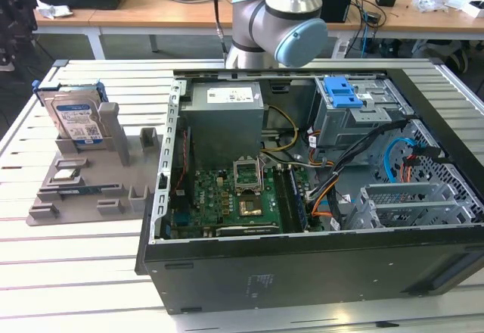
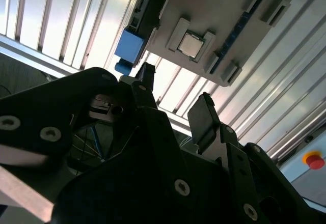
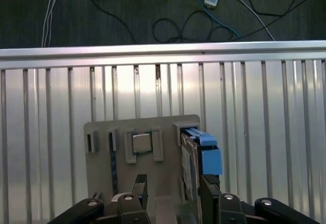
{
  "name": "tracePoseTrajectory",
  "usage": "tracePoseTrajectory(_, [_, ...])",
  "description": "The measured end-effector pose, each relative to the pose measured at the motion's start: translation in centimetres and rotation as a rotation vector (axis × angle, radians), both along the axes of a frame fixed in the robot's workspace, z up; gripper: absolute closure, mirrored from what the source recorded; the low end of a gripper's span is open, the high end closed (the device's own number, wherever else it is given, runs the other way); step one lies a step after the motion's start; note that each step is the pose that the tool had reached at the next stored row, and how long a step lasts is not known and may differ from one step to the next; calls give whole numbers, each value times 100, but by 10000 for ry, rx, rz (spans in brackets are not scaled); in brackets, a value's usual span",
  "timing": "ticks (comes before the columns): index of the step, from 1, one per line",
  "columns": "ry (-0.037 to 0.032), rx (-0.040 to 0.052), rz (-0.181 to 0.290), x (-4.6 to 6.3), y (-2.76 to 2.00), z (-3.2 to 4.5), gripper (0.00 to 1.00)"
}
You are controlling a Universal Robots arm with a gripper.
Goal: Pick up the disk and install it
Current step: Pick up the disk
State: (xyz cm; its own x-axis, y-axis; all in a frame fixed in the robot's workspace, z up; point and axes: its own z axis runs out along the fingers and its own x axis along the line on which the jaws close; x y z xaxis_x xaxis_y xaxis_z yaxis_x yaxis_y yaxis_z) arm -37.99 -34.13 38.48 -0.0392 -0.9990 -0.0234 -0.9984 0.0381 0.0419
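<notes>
Exterior view, disk: flat rectangular silver-metal disk in blue plastic frame (image 1: 76, 117), stood upright in grey plastic holder (image 1: 79, 197), on the exterior view's left of open black computer case (image 1: 302, 272).
First wrist view, gripper: black two-fingered gripper (image 3: 174, 183), spread apart, gripped nothing.

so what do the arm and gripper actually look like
The arm is silver-grey metal tubing with a rounded light-blue joint cap. The gripper is matte black and angular, dotted with silver screw heads, ending in two blocky black fingers.

disk (image 1: 78, 121) — silver, blue-white label, blue frame | holder (image 1: 121, 170) grey | table (image 1: 76, 272) white-slatted
</notes>
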Motion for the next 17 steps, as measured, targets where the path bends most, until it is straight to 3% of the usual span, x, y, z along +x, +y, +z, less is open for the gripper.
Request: tracePoseTrajectory(17, [0,1,0,130,33,-64,46])
